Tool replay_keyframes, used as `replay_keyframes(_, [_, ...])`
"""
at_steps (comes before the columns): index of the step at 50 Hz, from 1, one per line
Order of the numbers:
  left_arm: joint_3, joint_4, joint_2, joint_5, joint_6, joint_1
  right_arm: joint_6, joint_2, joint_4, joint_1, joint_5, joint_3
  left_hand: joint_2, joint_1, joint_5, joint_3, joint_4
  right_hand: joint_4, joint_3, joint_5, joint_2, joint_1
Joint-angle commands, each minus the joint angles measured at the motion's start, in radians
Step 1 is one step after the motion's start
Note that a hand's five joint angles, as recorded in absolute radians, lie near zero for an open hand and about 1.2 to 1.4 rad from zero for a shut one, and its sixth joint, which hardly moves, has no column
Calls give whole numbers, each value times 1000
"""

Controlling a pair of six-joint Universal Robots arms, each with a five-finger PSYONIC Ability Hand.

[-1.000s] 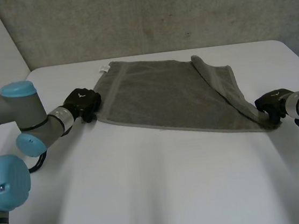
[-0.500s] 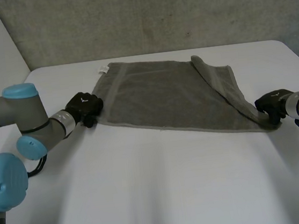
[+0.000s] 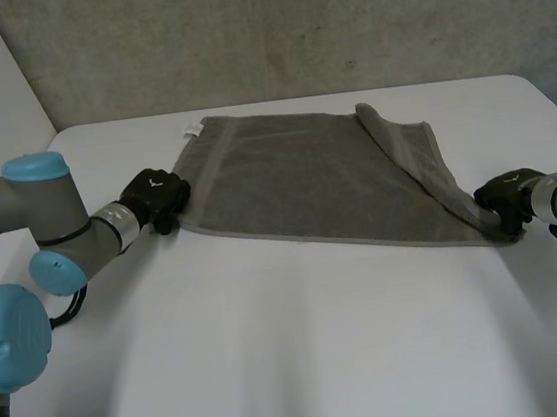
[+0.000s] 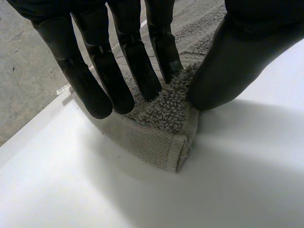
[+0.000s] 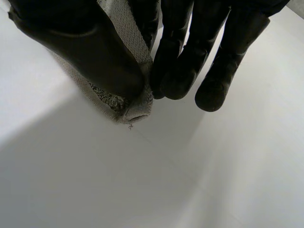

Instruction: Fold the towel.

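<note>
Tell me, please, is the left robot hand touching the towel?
Touching: in the left wrist view, the left robot hand pinches the towel by its corner.

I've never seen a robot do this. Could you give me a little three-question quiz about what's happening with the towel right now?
1. True or false: the towel lies completely flat on the table, with no part doubled over.
2. Which part of the towel does the right hand pinch? A) its middle B) a near corner C) its far edge
3. Fill in: the left hand has its fingers and thumb on a ______ of the towel.
Key: 1 false, the side toward the right hand is folded over; 2 B; 3 corner.
</note>
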Motion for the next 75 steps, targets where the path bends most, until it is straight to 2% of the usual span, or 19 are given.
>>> replay_keyframes(1, [-8, -11, 14, 8, -4, -1, 1, 0, 0, -1, 0, 2, 40, 67, 35, 26, 38, 60, 60, 51, 63, 68])
replay_keyframes(8, [-94, -57, 74, 43, -4, 0, -1, -3, 9, 1, 0, 3, 40, 67, 35, 26, 38, 60, 60, 51, 63, 68])
replay_keyframes(13, [-259, -48, 174, 82, 1, 19, -12, -40, 38, 1, -17, 20, 40, 67, 35, 26, 38, 60, 60, 51, 63, 68])
replay_keyframes(18, [-475, 29, 324, 79, 1, 59, -26, -169, 90, -12, -81, 84, 40, 67, 35, 26, 38, 60, 60, 51, 63, 68])
replay_keyframes(24, [-638, 81, 458, 82, 1, 86, -27, -275, 92, -16, -112, 135, 40, 67, 35, 26, 38, 60, 60, 51, 63, 68])
replay_keyframes(26, [-744, 119, 555, 83, 1, 111, -27, -325, 92, -51, -112, 154, 40, 67, 35, 26, 38, 60, 60, 51, 63, 68])
replay_keyframes(31, [-876, 152, 677, 86, 1, 146, -26, -375, 103, -130, -114, 186, 40, 67, 35, 26, 38, 60, 60, 51, 63, 68])
replay_keyframes(37, [-1005, 156, 788, 92, -1, 163, -19, -451, 121, -168, -123, 239, 40, 67, 35, 26, 38, 60, 60, 51, 63, 68])
replay_keyframes(43, [-1175, 176, 953, 165, 1, 201, -30, -528, 124, -217, -127, 316, 40, 67, 35, 26, 38, 60, 60, 51, 63, 68])
replay_keyframes(48, [-1289, 172, 1082, 211, -2, 246, -116, -568, 155, -234, -129, 419, 40, 67, 35, 26, 38, 60, 60, 51, 63, 68])
replay_keyframes(50, [-1354, 172, 1152, 240, -1, 275, -238, -603, 196, -252, -127, 508, 40, 67, 35, 26, 38, 60, 60, 51, 63, 68])
replay_keyframes(55, [-1431, 181, 1188, 284, 1, 309, -338, -625, 213, -292, -127, 585, 40, 67, 35, 26, 38, 60, 60, 51, 63, 68])
replay_keyframes(62, [-1482, 188, 1182, 332, 4, 346, -332, -625, 210, -297, -161, 606, 40, 67, 35, 26, 38, 60, 60, 51, 63, 68])
replay_keyframes(68, [-1516, 315, 1167, 349, 7, 346, -296, -623, 196, -299, -218, 625, 40, 67, 35, 26, 38, 60, 60, 51, 63, 68])
replay_keyframes(69, [-1526, 360, 1154, 349, 7, 346, -286, -623, 186, -300, -228, 629, -285, -258, -290, -299, -287, 60, 60, 51, 63, 68])
replay_keyframes(70, [-1526, 360, 1154, 349, 7, 346, -286, -623, 186, -300, -229, 629, -288, -261, -293, -302, -290, 60, 60, 51, 63, 68])
replay_keyframes(71, [-1537, 403, 1139, 349, 10, 344, -277, -623, 173, -300, -236, 634, -590, -563, -596, -605, -592, 60, 60, 51, 63, 68])
replay_keyframes(75, [-1548, 472, 1102, 346, 11, 336, -260, -623, 144, -299, -253, 643, -637, -610, -643, -652, -640, 60, 60, 51, 63, 68])
